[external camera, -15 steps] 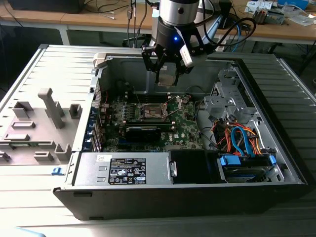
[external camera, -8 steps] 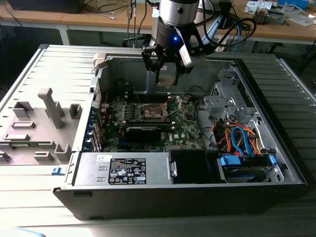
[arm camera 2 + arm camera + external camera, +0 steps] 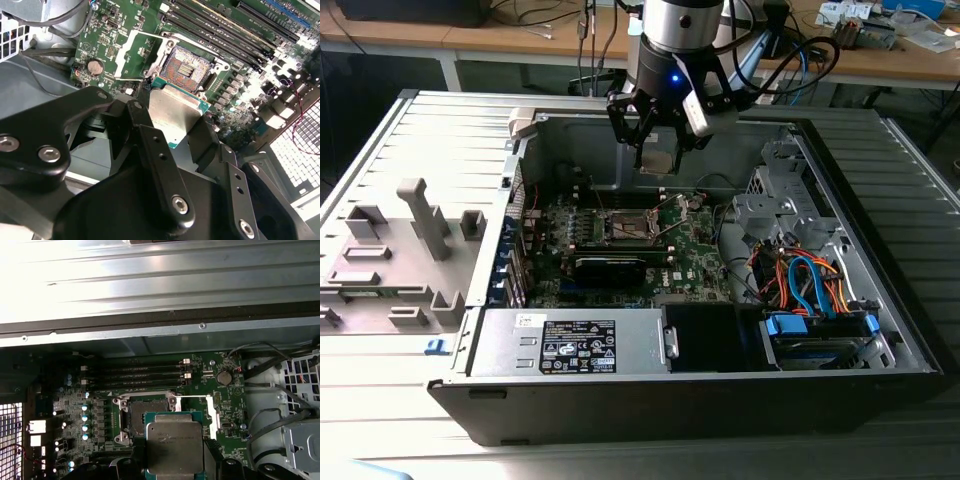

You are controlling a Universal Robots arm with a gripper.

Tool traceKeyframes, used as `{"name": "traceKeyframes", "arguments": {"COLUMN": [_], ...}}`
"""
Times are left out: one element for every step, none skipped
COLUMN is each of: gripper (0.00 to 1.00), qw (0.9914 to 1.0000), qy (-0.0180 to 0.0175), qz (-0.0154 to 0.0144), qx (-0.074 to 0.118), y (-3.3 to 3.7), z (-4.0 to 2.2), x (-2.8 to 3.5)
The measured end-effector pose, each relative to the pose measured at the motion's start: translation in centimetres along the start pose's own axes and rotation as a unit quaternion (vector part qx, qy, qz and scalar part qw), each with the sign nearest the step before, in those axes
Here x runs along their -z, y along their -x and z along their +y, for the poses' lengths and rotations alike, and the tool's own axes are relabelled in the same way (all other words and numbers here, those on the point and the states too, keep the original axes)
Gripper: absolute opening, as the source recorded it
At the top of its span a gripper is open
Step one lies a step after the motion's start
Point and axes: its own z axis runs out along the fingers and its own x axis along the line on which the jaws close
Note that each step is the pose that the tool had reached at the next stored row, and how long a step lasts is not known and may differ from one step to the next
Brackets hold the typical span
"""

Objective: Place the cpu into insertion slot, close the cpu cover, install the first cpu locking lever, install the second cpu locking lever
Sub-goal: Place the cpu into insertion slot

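My gripper (image 3: 658, 156) hangs above the green motherboard (image 3: 695, 250) inside the open computer case, shut on the cpu (image 3: 658, 163). In both wrist views the cpu (image 3: 172, 112) (image 3: 175, 447) is a silvery square with a green edge, clamped between the black fingers (image 3: 145, 120). It hovers a short way above and beside the insertion slot (image 3: 187, 67) (image 3: 145, 415), apart from it. The slot lies bare, its dark centre showing. The cpu cover (image 3: 132, 52) (image 3: 212, 415) is swung open to one side of the slot. I can make out the locking levers.
Memory slots (image 3: 135, 375) run beside the socket. A long black card (image 3: 610, 268) lies in front of it. A power supply (image 3: 570, 345) sits at the case's front. A drive cage with coloured cables (image 3: 810, 290) is at the exterior view's right, a grey fixture (image 3: 400, 250) at its left.
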Motion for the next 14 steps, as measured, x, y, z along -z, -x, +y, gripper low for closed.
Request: {"name": "traceKeyframes", "arguments": {"gripper": [0.55, 0.55, 0.55, 0.55, 0.55, 0.55, 0.55, 0.55, 0.55, 0.55, 0.55, 0.55, 0.55, 0.55], "qw": [1.0, 1.0, 1.0, 1.0, 1.0, 0.99999, 0.99999, 0.99999, 0.99999, 0.99999, 0.99999, 0.99999, 0.99999, 0.99998], "qy": [0.0, 0.0, 0.0, 0.0, 0.0, 0.0, 0.0001, 0.0001, 0.0001, 0.0001, 0.0001, 0.0001, 0.0001, 0.0001], "qz": [0.0, -0.0001, -0.0002, -0.0002, -0.0002, -0.0003, -0.0003, -0.0003, -0.0003, -0.0004, -0.0004, -0.0004, -0.0004, -0.0005], "qx": [-0.001, -0.001, -0.002, -0.002, -0.003, -0.003, -0.003, -0.004, -0.004, -0.004, -0.005, -0.005, -0.005, -0.006], "y": [0.0, 0.0, 0.0, 0.0, 0.0, 0.0, 0.0, 0.0, 0.0, 0.0, 0.0, 0.0, 0.0, 0.0], "z": [0.0, 0.0, 0.0, 0.0, 0.0, 0.0, 0.0, 0.0, 0.0, 0.0, 0.0, 0.0, 0.0, 0.0], "x": [0.0, 0.0, 0.0, 0.0, -0.01, -0.01, -0.01, -0.01, -0.01, -0.01, -0.02, -0.02, -0.02, -0.02]}}
